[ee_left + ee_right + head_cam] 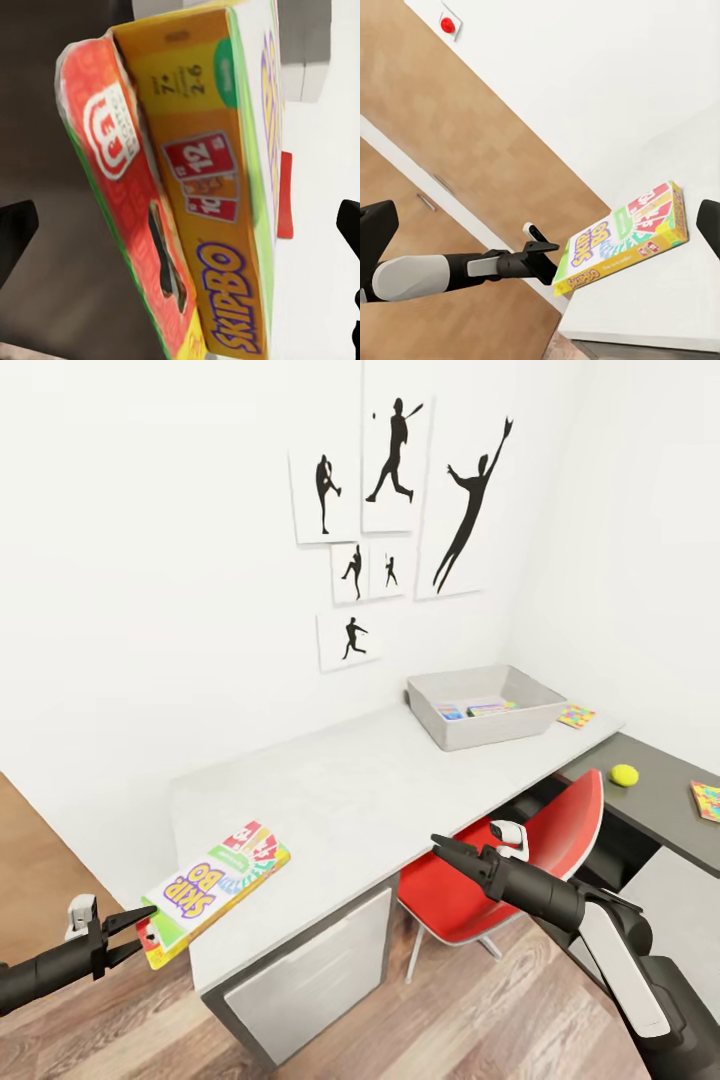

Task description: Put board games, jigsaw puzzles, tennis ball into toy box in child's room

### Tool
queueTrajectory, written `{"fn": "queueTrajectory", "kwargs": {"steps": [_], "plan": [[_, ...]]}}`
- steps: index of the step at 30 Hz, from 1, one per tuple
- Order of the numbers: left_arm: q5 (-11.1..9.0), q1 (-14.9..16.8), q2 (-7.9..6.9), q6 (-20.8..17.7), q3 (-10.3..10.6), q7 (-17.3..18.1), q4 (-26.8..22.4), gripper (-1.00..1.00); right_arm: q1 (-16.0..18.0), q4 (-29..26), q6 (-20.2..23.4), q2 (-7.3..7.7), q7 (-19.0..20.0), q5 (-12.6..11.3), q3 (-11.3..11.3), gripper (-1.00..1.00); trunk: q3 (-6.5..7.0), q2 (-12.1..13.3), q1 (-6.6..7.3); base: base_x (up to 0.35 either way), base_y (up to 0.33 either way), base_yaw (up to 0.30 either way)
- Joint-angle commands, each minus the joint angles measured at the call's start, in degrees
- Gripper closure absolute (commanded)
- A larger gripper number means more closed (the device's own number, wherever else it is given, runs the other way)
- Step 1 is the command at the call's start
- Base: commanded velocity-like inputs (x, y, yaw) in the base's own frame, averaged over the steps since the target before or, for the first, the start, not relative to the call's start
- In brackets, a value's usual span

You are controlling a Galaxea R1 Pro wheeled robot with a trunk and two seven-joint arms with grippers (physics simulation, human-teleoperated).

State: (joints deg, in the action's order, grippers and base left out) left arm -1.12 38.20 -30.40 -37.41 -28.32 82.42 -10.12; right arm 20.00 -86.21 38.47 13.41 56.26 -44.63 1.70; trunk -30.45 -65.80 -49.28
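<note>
A flat game box point(215, 889), green, yellow and red with "SKIP-BO" printed on it, lies at the lower left of the head view on the near corner of the long light-grey desk point(340, 800), one end jutting past the edge. At the upper right, the shallow grey toy box point(485, 705) sits at the desk's far end with two colourful flat items inside. A mostly yellow jigsaw slab point(576, 715) lies just beside it. On the lower dark-grey section at the right edge rest the small yellow-green ball point(624, 774) and a second jigsaw slab point(706, 800).
</note>
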Motion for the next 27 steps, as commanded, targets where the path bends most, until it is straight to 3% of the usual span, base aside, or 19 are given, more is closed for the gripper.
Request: {"fn": "queueTrajectory", "kwargs": {"steps": [1,27], "plan": [[-0.1,0.0,-0.02,-0.6,0.1,0.2,0.0,-1.0,0.0,0.0,0.4,0.04,-0.1,-0.4,0.1,-1.0,-0.06,0.0,0.0,-0.006,-0.018,0.0],[-0.1,0.0,-0.01,-0.5,0.1,0.3,0.0,-1.0,0.0,0.0,0.4,0.04,-0.1,-0.4,0.1,-1.0,-0.06,0.0,0.0,-0.001,-0.07,0.0]]}}
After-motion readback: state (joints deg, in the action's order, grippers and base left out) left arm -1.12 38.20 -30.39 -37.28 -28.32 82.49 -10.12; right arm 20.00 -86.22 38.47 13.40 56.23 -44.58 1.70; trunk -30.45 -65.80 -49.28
